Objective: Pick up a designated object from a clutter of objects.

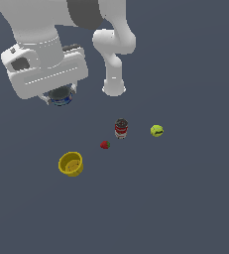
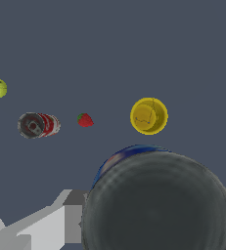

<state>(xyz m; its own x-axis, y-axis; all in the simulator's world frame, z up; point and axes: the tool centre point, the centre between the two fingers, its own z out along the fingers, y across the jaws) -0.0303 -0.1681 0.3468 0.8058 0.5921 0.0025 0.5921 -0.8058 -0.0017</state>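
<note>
I have the small dark can [image 1: 61, 95] squeezed in my gripper [image 1: 60, 97], lifted up, so next I just hold it steady.

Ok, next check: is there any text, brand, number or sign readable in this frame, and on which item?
None can be read.
Tall red-and-white can: its label is a blur, no letters.
Squat dark can with a blue band, in the gripper: band colours only, no words.
Yellow cup, red strawberry, yellow-green ball: no readable markings.
</note>
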